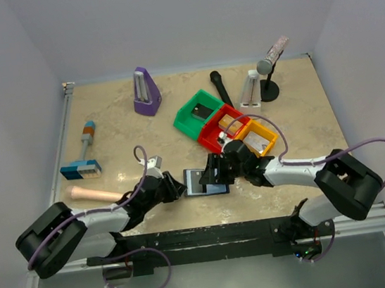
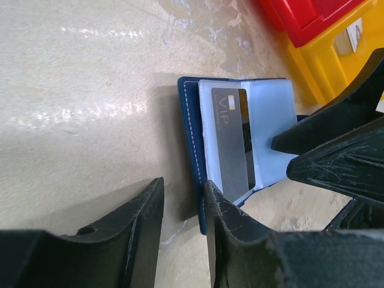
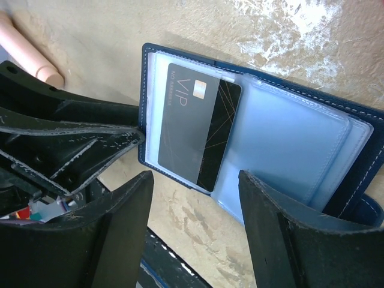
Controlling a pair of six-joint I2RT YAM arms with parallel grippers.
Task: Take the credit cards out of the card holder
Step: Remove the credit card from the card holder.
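Note:
The card holder (image 3: 360, 129), navy with pale blue-grey sleeves, lies open and flat on the table near its front edge (image 1: 192, 186). A dark grey credit card (image 3: 192, 129) marked VIP, with a black stripe, sits skewed in the left sleeve, its lower corner past the sleeve's edge (image 2: 231, 138). My left gripper (image 2: 183, 182) is at the holder's left edge, its jaws a narrow gap apart, with the navy cover's edge (image 2: 189, 132) beside the right finger (image 2: 231, 225). My right gripper (image 3: 195, 175) stands open over the holder's near edge, the card's corner between its fingers.
Green (image 1: 188, 120), red (image 1: 213, 138) and yellow (image 1: 268, 139) bins stand just behind the holder. A wooden peg (image 1: 93, 195) lies at the left. A blue-handled tool (image 1: 82, 165) and a purple wedge (image 1: 146, 93) lie farther back. The black front rail (image 1: 211, 234) runs close below the grippers.

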